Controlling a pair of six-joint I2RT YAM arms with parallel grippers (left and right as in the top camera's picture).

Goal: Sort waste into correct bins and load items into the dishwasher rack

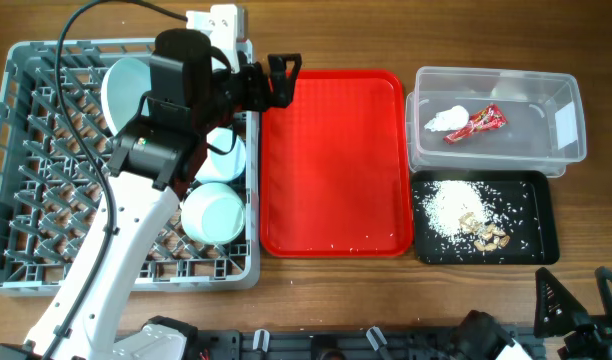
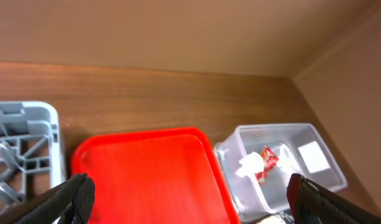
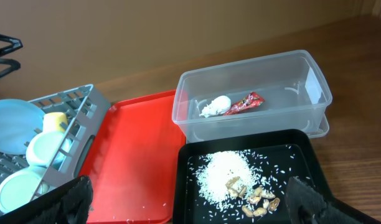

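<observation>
The grey rack (image 1: 16, 150) holds the pale blue plate (image 1: 121, 85), two bowls (image 1: 214, 212) and, in the right wrist view, the yellow cup (image 3: 53, 120). My left gripper (image 1: 276, 80) is open and empty over the red tray's far left corner (image 2: 190, 202). The clear tub (image 1: 496, 80) holds the napkin (image 1: 446, 120) and red wrapper (image 1: 478, 122). The black tray (image 1: 531, 190) holds rice (image 1: 451, 205) and brown scraps (image 1: 486, 232). My right gripper (image 1: 586, 300) is open and empty near the front right edge (image 3: 187, 202). Spoon and fork are not visible.
The flat red tray (image 1: 331, 160) lies between the rack and the bins, with a few rice grains near its front edge. My left arm stretches across the rack's right half. The white mount on my left arm is over the rack's back edge.
</observation>
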